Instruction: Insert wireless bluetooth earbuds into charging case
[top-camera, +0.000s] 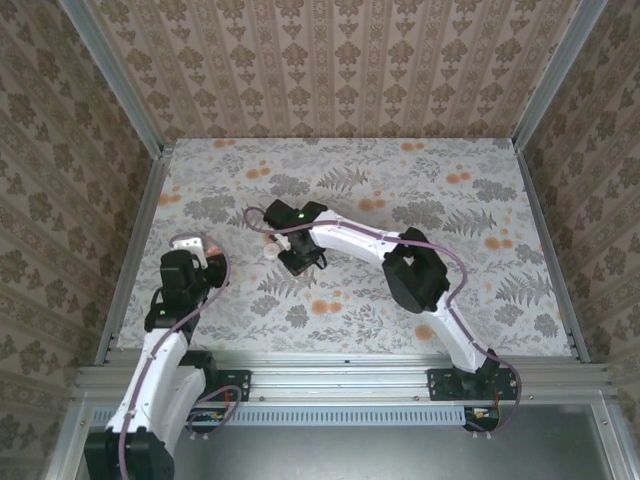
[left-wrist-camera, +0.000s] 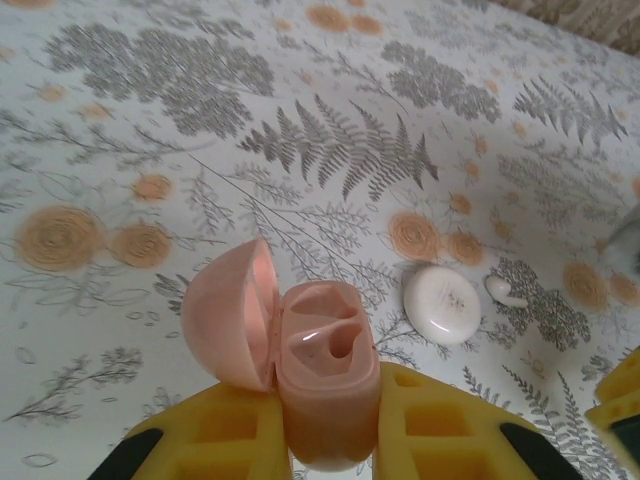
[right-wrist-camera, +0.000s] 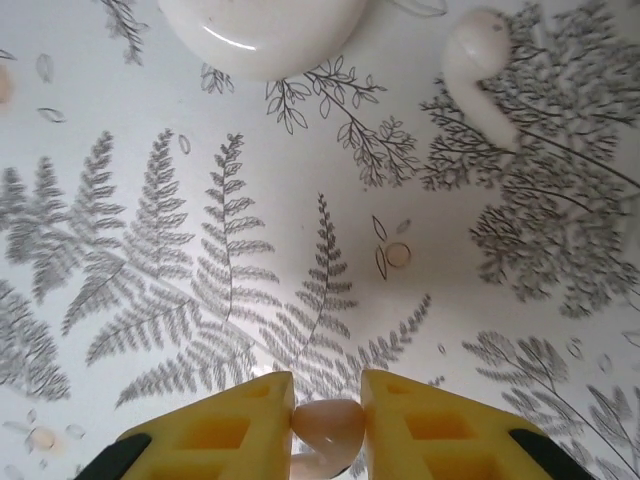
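The charging case (left-wrist-camera: 325, 385) is a pale pink clamshell standing upright between my left gripper's (left-wrist-camera: 327, 388) yellow fingers, which are shut on its body. Its lid (left-wrist-camera: 228, 315) hangs open to the left and both wells look empty. In the top view this gripper (top-camera: 192, 252) sits at the table's left. My right gripper (right-wrist-camera: 328, 382) is shut on one small pinkish earbud (right-wrist-camera: 328, 425), just above the patterned cloth. A second earbud (right-wrist-camera: 480, 70) lies loose on the cloth ahead and to the right, also seen from the left wrist as the earbud (left-wrist-camera: 506, 291).
A white round puck-like object (left-wrist-camera: 441, 305) lies on the cloth beside the loose earbud, and its near edge (right-wrist-camera: 265, 35) shows at the top of the right wrist view. The right arm (top-camera: 350, 240) reaches across the table's middle. Patterned walls enclose the table.
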